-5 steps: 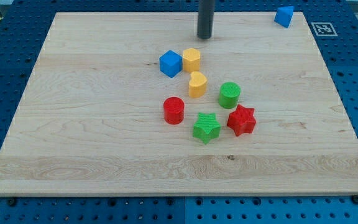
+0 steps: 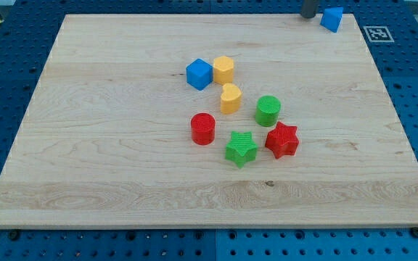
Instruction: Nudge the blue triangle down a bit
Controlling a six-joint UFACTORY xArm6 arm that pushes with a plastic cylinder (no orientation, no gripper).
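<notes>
One blue triangle [image 2: 332, 18] sits at the wooden board's [image 2: 122, 174] top right corner. My tip [image 2: 308, 16] stands just beside it on the view's left; there's no hand to open or close, and whether they touch I can't tell.

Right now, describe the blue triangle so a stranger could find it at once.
Go to the wooden board's top right corner in the view. The blue triangle sits there alone, my tip just to its left. The only other blue block, a cube, sits mid-board among yellow blocks.

My tip [image 2: 308, 15] sits just left of the blue triangle [image 2: 332, 18] — top right corner.
</notes>
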